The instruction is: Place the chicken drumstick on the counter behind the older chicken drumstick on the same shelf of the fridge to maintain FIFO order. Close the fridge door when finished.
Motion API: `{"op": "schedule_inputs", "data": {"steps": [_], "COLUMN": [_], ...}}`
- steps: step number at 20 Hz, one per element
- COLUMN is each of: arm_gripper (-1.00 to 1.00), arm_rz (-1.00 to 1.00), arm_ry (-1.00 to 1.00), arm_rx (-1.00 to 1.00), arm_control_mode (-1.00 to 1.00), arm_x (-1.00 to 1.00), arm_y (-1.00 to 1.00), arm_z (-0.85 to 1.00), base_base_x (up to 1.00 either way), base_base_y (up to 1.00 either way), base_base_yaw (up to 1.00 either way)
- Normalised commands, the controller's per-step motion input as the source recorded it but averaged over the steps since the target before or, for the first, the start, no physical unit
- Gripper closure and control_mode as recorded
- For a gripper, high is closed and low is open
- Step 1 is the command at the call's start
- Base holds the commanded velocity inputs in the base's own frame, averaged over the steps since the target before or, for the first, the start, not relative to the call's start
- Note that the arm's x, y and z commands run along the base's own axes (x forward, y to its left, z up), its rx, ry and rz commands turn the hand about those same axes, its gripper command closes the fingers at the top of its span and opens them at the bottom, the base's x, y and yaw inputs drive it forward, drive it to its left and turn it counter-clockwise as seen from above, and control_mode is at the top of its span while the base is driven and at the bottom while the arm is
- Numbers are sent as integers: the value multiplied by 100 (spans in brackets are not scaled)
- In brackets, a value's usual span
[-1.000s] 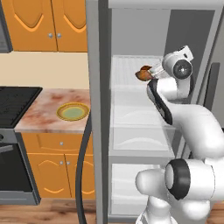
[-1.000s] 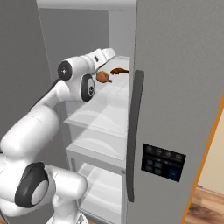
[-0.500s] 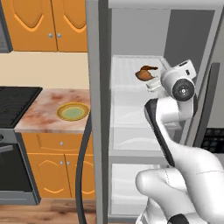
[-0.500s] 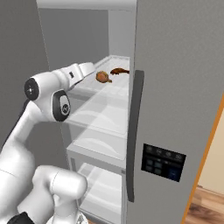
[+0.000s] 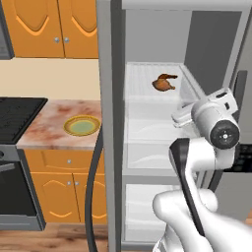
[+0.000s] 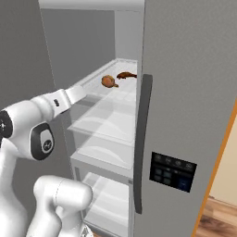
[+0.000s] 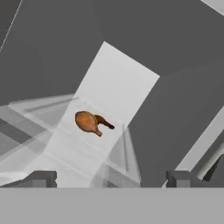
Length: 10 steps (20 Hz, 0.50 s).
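Two drumsticks lie close together on the shelf [image 6: 121, 95], the chicken drumstick [image 6: 126, 75] behind the older chicken drumstick [image 6: 109, 81], each probably light, firm and greasy, best pinched across its meaty end, while the gripper [image 7: 111, 178] hangs open and empty before the fridge [image 5: 110, 74].

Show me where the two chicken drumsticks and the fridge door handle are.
older chicken drumstick [image 6: 109, 81], right base view, meaty end.
chicken drumstick [image 6: 126, 75], right base view, dark middle.
fridge door handle [image 6: 141, 139], right base view, mid bar.

Matt grey metal fridge [image 6: 185, 92], frosted pale shelf [image 5: 142, 81], marbled stone counter [image 5: 51, 125], and glossy orange wooden cabinets [image 5: 54, 22].
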Motion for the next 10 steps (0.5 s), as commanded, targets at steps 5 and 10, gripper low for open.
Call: {"op": "schedule_inputs", "data": {"steps": [5, 10], "arm_gripper": [-100, -100], "arm_rz": [-1, 0], "arm_ry": [9, 26], "arm_rx": [-1, -9], "arm_control_mode": [-100, -100], "arm_x": [-68, -18], "arm_y": [3, 11], "arm_z": [-27, -70], "base_base_x": [0, 0], "base_base_y": [0, 0], "base_base_yaw": [0, 0]}}
